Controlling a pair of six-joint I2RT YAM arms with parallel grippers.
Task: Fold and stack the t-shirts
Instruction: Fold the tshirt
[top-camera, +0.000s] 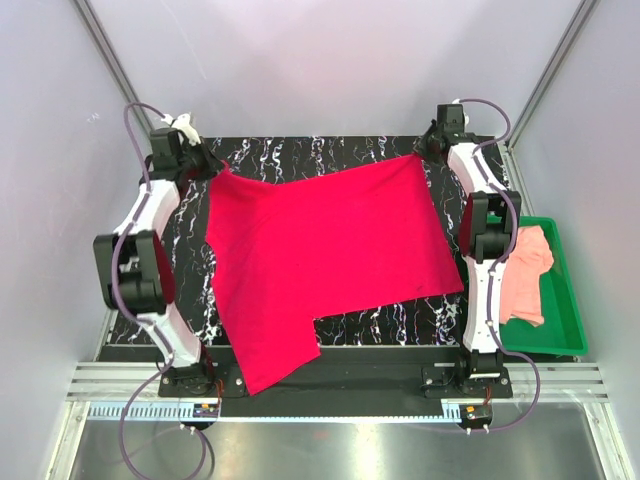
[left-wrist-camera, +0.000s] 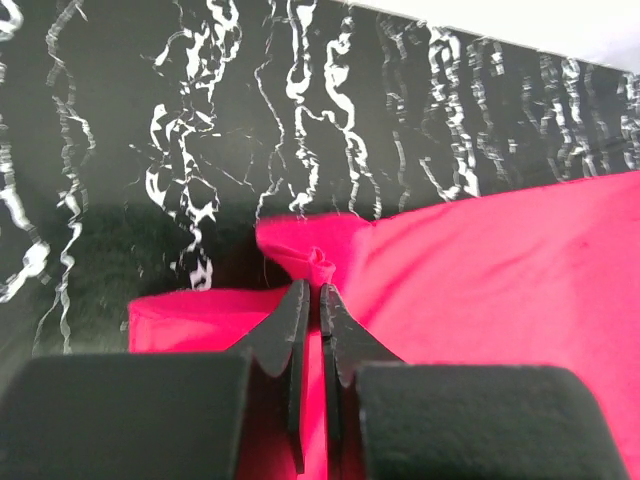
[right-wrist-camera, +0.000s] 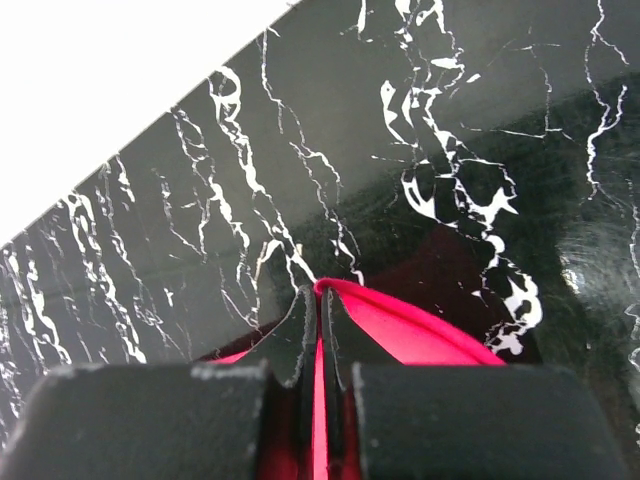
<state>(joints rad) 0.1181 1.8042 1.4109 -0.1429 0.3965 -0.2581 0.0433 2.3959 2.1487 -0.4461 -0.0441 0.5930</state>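
Two shirts | red shirt (top-camera: 330, 250) across table (top-camera: 390, 322), far edge held up | pink shirt (top-camera: 525, 275) bunched in tray (top-camera: 570, 325), right, just past right arm (top-camera: 487, 290) | left gripper (left-wrist-camera: 312, 290) pinching its far-left corner, right gripper (right-wrist-camera: 318, 295) pinching far-right one

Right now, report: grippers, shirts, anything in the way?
Left gripper shut on far corner of red shirt; right gripper shut on the other far corner. Shirt across table, far edge held up. Pink shirt in green tray. Nothing on the cloth.
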